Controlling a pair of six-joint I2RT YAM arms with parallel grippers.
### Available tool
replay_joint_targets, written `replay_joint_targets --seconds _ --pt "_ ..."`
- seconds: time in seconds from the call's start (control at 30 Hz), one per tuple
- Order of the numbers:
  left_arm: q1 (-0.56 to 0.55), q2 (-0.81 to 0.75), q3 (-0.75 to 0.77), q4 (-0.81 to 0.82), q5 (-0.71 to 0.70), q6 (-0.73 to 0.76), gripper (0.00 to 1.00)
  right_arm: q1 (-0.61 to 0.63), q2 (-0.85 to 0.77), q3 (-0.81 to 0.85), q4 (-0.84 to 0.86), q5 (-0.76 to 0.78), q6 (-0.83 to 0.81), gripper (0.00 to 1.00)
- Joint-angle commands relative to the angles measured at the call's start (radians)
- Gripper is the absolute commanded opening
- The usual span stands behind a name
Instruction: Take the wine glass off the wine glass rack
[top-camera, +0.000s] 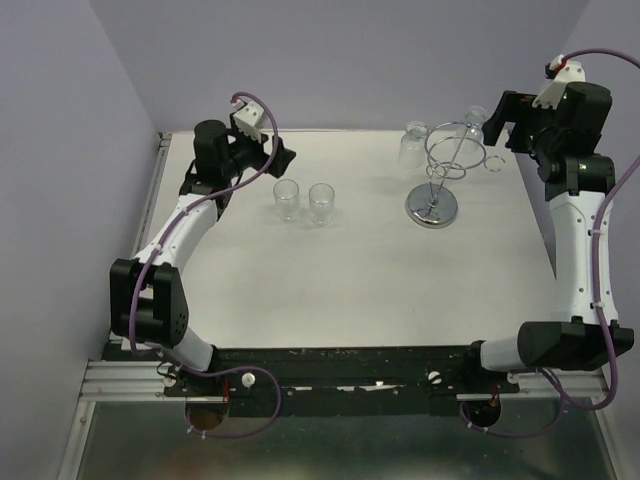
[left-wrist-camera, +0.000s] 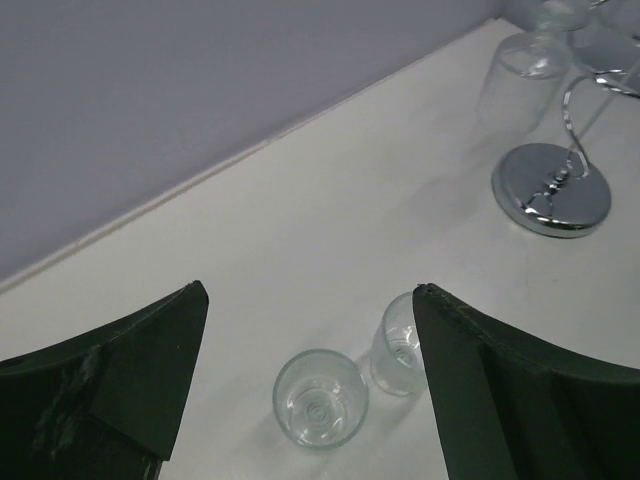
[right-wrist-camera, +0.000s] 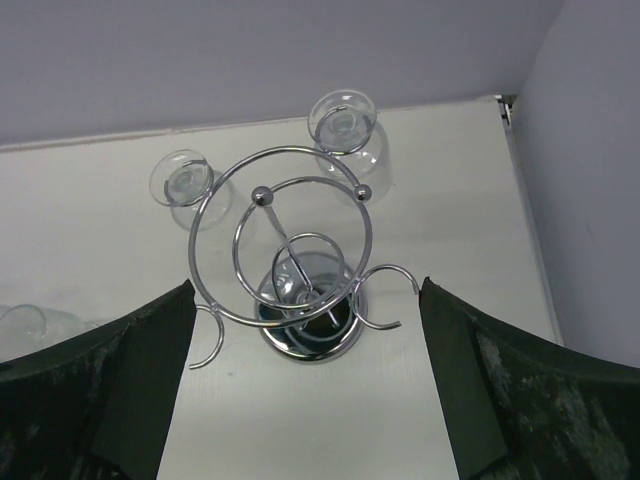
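The wine glass rack (top-camera: 438, 185) stands on the white bench (top-camera: 340, 270) toward its far right corner, its mirrored disc base (top-camera: 433, 208) flat on the surface and its ring top (right-wrist-camera: 280, 235) up on the thin stem. Two glasses hang from it bowl-down: one wine glass (top-camera: 412, 144) on the rack's left side, and a second hanging glass (top-camera: 474, 122) on the side closest to the far edge. The right gripper (top-camera: 497, 120) hovers just beside that second glass, above the rack; its jaws are spread wide, with nothing between them. The left gripper (top-camera: 283, 158) is near the far edge, left of centre, and well apart from the rack; its jaws are also spread and hold nothing. Just beside it, a pair of upright glasses (top-camera: 304, 201) stands on the bench, side by side and close together.
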Motion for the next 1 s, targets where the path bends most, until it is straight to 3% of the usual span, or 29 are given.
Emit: replay_joint_targets --seconds 0.0,0.17,0.33,0.53,0.97 --pt "-0.059 0.023 0.098 0.013 0.289 0.097 0.99 -0.02 0.038 0.053 -0.027 0.053 -0.034 1.0" --pt "-0.155 0.126 0.195 0.011 0.32 0.174 0.99 -0.021 0.082 0.08 0.008 -0.142 -0.129 1.0" --pt "-0.232 0.273 0.342 -0.004 0.318 0.165 0.99 -0.023 0.15 0.087 0.066 -0.108 -0.239 1.0" --pt "-0.309 0.457 0.514 0.017 0.301 0.14 0.99 -0.024 0.207 0.073 0.104 -0.298 -0.345 1.0" --pt "-0.415 0.837 0.893 0.112 0.142 0.038 0.99 -0.024 0.268 0.0 0.224 -0.438 -0.331 0.98"
